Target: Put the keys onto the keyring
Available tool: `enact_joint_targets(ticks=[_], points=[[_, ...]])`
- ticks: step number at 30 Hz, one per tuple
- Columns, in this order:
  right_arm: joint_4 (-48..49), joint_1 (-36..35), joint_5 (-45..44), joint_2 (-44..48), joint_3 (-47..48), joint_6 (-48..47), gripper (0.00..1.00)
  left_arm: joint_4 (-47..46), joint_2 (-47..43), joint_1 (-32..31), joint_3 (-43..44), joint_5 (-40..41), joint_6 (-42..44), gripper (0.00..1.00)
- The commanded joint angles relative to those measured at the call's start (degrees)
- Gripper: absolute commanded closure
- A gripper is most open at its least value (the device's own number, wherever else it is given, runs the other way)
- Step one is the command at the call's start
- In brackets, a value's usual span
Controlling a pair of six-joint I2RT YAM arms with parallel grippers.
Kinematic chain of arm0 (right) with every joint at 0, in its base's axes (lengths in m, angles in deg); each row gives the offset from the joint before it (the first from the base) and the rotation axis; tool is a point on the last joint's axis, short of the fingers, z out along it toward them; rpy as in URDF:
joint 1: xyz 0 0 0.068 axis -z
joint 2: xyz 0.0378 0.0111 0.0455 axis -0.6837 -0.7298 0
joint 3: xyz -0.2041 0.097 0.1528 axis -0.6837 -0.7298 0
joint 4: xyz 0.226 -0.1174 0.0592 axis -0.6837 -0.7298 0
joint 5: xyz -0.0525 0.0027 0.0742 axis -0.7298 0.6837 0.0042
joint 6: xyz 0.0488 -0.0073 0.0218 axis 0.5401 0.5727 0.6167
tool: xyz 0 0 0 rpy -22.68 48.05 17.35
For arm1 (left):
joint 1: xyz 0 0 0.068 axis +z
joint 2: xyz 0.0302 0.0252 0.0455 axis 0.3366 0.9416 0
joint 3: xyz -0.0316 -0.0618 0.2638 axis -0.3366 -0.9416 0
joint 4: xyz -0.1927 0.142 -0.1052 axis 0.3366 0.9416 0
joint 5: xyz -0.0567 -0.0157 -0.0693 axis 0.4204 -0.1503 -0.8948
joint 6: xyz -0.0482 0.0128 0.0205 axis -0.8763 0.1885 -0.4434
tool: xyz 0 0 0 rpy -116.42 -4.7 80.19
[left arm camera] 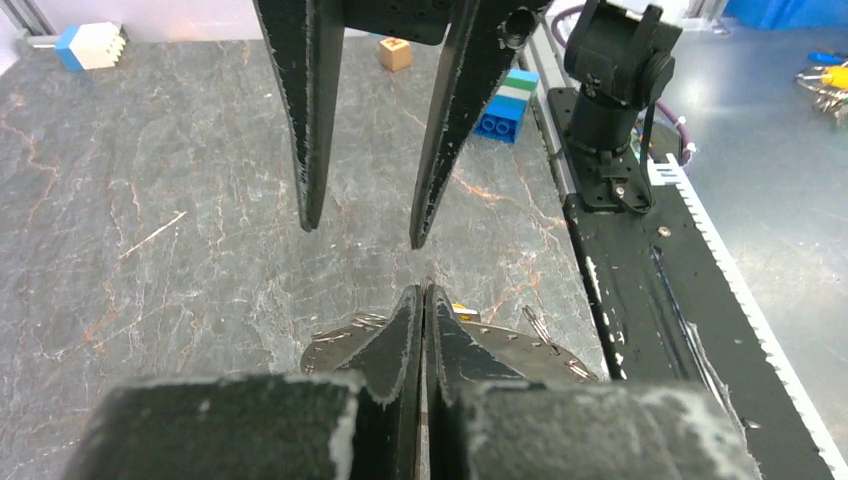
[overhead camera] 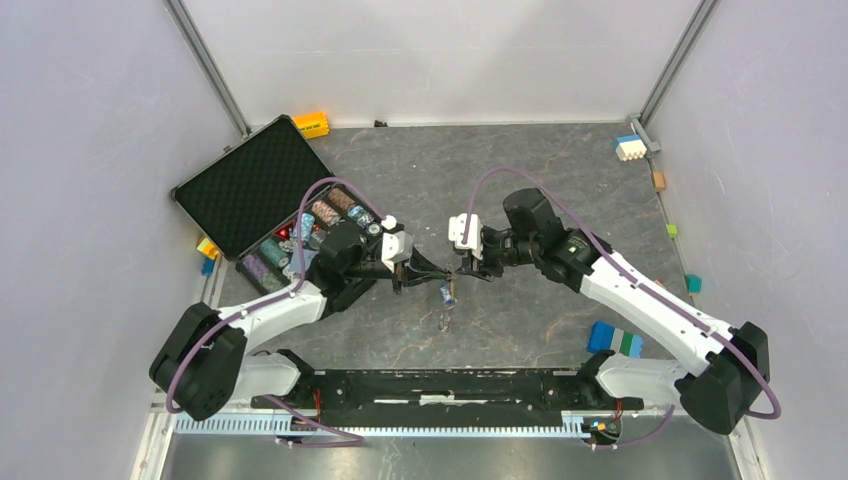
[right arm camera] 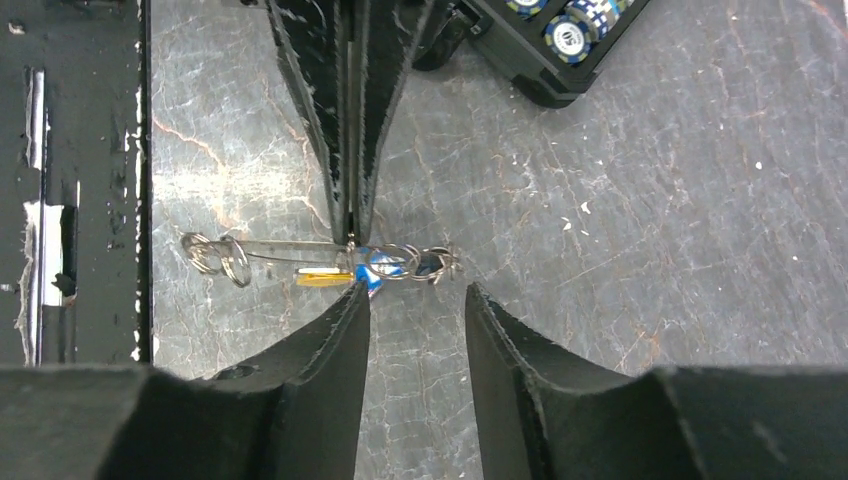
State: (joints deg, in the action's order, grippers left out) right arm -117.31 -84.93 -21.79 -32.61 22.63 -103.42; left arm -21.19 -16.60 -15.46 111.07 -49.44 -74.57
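Note:
My left gripper [left arm camera: 425, 292] is shut on the keyring [right arm camera: 285, 246], a thin silvery strand held well above the table. In the right wrist view the left gripper [right arm camera: 352, 232] comes in from the top. The strand runs sideways under it, with small rings [right arm camera: 218, 258] at its left end and linked rings [right arm camera: 405, 262] at its right. The blue key [right arm camera: 373, 275] and the yellow key [right arm camera: 322, 277] hang from it by the pinch. My right gripper [right arm camera: 415, 292] is open and empty, its left fingertip beside the blue key. From above, both grippers [overhead camera: 440, 268] [overhead camera: 464, 268] meet tip to tip over the keys [overhead camera: 447, 292].
An open black case [overhead camera: 245, 190] of poker chips lies behind the left arm. A blue-green block [overhead camera: 614, 340] sits near the right base. A white-blue block [overhead camera: 628, 147] and an orange block [overhead camera: 311, 123] lie at the back. The black base rail [overhead camera: 440, 385] runs along the near edge.

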Motion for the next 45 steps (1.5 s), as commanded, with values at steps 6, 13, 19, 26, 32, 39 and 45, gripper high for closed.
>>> enact_joint_targets(ticks=[6, 13, 19, 26, 32, 39, 45], points=[[3.6, 3.6, 11.3, 3.2, -1.5, -0.3, 0.52, -24.8, -0.9, 0.9, -3.1, -0.7, -16.1, 0.98], [4.3, 4.0, 16.5, 3.5, -1.8, -0.7, 0.54, -34.3, 1.3, 0.9, -5.1, 0.8, -21.0, 0.98], [4.0, 4.1, 19.4, 2.2, -1.6, -0.6, 0.6, -36.9, 2.3, 0.9, -5.7, 1.4, -21.8, 0.98], [4.5, 4.3, 19.9, 0.9, -1.8, -0.1, 0.69, -37.1, 2.1, 0.9, -5.9, 1.7, -21.8, 0.98], [4.9, 4.3, 20.3, 0.0, -1.5, 0.3, 0.74, -37.2, 2.1, 0.9, -5.9, 1.6, -21.9, 0.98], [5.4, 4.3, 21.1, -0.1, -1.5, 1.0, 0.82, -37.0, 2.3, 0.9, -6.0, 1.6, -21.6, 0.98], [5.3, 4.4, 20.5, 0.2, -1.7, 0.8, 0.99, -36.2, 2.4, 0.9, -6.2, 1.6, -20.6, 0.98]])
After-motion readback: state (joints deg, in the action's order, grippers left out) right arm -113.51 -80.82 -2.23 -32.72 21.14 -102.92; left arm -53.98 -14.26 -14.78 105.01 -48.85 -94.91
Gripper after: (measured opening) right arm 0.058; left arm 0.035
